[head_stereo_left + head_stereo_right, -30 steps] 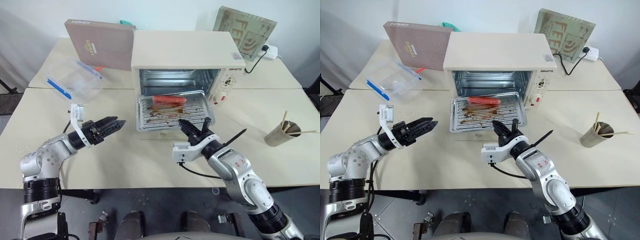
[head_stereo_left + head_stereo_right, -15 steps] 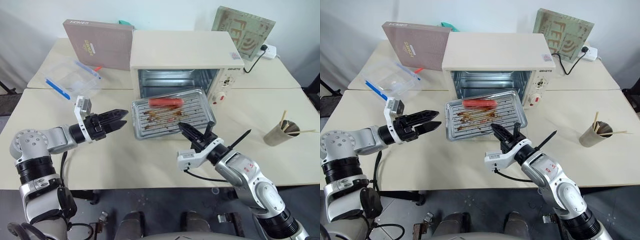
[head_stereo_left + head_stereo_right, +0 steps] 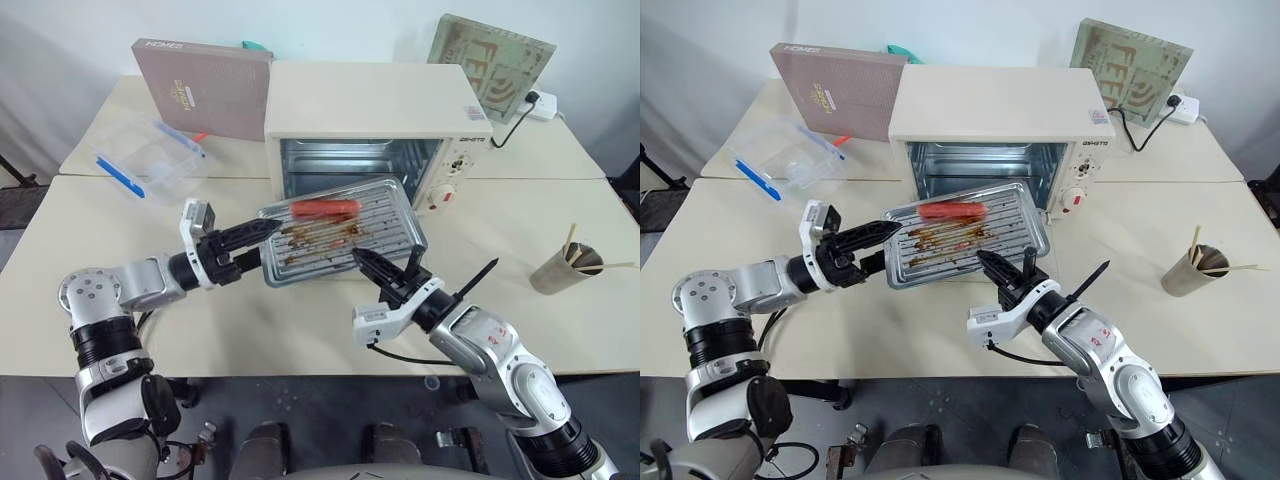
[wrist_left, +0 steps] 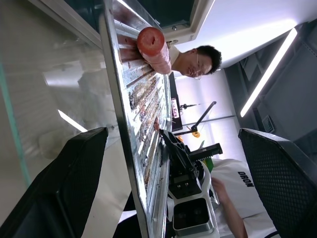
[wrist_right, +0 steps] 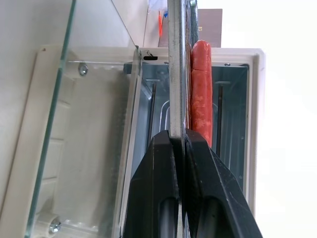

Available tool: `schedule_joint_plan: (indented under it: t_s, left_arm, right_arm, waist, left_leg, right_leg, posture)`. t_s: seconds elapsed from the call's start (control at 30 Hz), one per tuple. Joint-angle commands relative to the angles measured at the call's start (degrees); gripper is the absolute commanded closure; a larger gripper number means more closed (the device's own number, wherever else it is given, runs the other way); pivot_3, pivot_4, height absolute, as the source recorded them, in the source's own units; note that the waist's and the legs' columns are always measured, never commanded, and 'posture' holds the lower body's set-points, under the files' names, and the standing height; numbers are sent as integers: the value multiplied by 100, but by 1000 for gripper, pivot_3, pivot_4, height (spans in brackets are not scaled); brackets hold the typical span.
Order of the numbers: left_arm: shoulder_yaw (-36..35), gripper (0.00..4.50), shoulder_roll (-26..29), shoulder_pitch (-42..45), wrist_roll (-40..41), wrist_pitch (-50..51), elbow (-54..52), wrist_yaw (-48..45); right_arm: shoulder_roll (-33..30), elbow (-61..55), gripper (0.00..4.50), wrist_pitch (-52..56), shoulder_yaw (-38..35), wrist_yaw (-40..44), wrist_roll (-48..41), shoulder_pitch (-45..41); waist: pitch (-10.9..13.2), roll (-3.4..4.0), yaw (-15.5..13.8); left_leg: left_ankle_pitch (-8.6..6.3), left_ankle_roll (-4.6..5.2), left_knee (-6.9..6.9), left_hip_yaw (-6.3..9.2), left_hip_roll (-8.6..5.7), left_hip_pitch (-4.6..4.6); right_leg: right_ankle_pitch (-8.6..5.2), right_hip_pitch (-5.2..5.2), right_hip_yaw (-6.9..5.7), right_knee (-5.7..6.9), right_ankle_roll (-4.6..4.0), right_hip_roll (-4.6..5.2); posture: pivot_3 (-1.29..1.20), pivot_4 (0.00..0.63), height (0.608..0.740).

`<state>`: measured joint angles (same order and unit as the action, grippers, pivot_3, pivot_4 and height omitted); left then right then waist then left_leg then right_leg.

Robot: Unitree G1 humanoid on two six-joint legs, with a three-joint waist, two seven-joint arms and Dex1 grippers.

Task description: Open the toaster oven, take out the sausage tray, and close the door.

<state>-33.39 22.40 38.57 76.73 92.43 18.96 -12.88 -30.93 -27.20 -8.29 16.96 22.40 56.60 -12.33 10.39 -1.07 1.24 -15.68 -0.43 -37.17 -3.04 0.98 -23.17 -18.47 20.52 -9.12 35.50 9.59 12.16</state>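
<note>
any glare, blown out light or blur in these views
Left wrist view: a ceiling light strip is bright against a dark ceiling, the glass door reflects a pale streak, and the near black fingers look soft. Right wrist view: the background beside the sausage is washed out white. Eye views: evenly lit, sharp.

Cream tables [image 3: 300, 330] pushed together under a white wall [image 3: 60, 40] — grey floor [image 3: 330, 400] below the near edge, and ceiling light strips [image 4: 270, 69] glowing overhead.

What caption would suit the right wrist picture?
Black fingers pinch the sausage tray's rim, red sausage aboard, before the open toaster oven.
</note>
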Motion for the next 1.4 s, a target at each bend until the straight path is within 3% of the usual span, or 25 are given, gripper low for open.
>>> schedule_joint_plan:
  t_s: [0.03,0.43,0.57,0.77,1.13,1.23,1.4]
  left_arm:
    - [-231,843,-53,41,280,-56,85,233]
    - [-99,4481,-190,-20,975,-8,45,1113]
    - [57,4481,-172,-183,1614,-228,-58,1828]
    - [905,4481,81,-921,3445,-1308,-619,3262]
    - [1162,4500,-156,-1304,3627,-1979,-1295,3696]
    - [1142,4500,-112,-1375,3627,-1969,-1349,3646]
    - [990,4500,270,-1592,3627,-1735,-1286,3199]
  right_arm:
    - [31,-285,4500,6,-258,-17,-109,-96]
    - [101,-296,4500,-93,-315,45,-400,-85]
    - [86,-333,4500,-205,-278,128,-605,39]
    - [126,-385,4500,-370,-177,349,-1027,144]
    - [-182,-332,1111,-722,-222,841,-1600,-26]
    - [-545,-311,63,-1053,-264,1178,-2220,2]
    - [-1384,-273,24,-1155,-442,2091,-3695,402]
  waist:
    - [0,0,-3]
    - [0,-1,-108]
    - [0,-1,-110]
    - [-1,-2,-108]
    - [-1,-2,-138]
    - [-1,-2,-137]
    - [-1,-2,-141]
  left_leg:
    - [0,0,0,0,0,0]
    - [0,0,-1,-4,-1,0]
    - [0,0,-1,-4,-1,0]
    - [0,-1,2,15,1,4]
    - [2,-2,-4,12,3,6]
    - [2,-2,-1,10,3,6]
    - [2,-2,-1,15,6,6]
  right_leg:
    - [0,0,0,0,0,0]
    - [0,-2,3,-10,0,-1]
    - [0,-3,5,-11,0,-1]
    - [0,-4,9,-12,0,-1]
    - [0,-39,18,-63,0,-23]
    - [0,-40,19,-69,0,-25]
    - [0,-51,16,-82,0,-30]
  posture:
    - [0,150,740]
    - [0,150,740]
    - [0,150,740]
    - [0,150,740]
    - [0,150,740]
    - [0,150,740]
    - [0,150,740]
